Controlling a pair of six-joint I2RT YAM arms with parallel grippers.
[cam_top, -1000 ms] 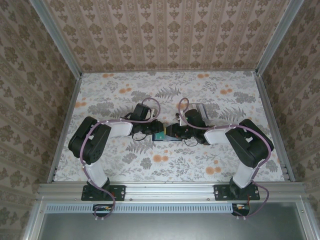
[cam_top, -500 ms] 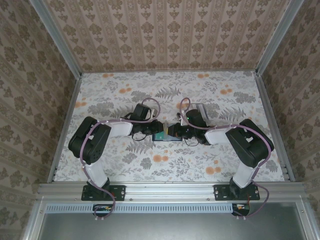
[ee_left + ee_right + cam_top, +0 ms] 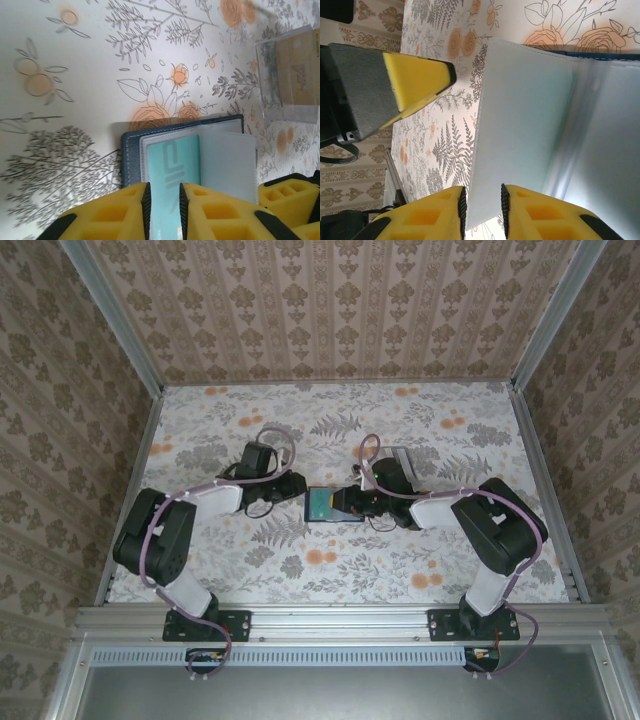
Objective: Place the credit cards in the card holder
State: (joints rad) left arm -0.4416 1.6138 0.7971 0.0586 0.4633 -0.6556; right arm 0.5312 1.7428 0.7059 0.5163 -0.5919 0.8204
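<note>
Floral cloth covers the table [image 3: 450,540], and the holder [image 3: 322,506] lies open on it midway between the arms, navy cover down and clear sleeves up. A teal card [image 3: 172,170] sits in the sleeve on the left arm's side, seemingly pushed home. The left gripper [image 3: 292,485] hangs just beside the holder's left edge, jaws a narrow gap apart with nothing between them. The right gripper [image 3: 347,502] is over the holder's right half, jaws likewise slightly apart above a pale sleeve [image 3: 520,125], pinching nothing that I can see. Near the holder sits a clear case [image 3: 287,82] with something tan inside (perhaps cards not yet loaded). Such cards look light, stiff and slick, so one lying flat would be hard to lift. A pinch across a short edge, leaving the leading end free, seems best. The sleeves look floppy and the holder light, so it likely needs pinning by the cover while a card slides in.
</note>
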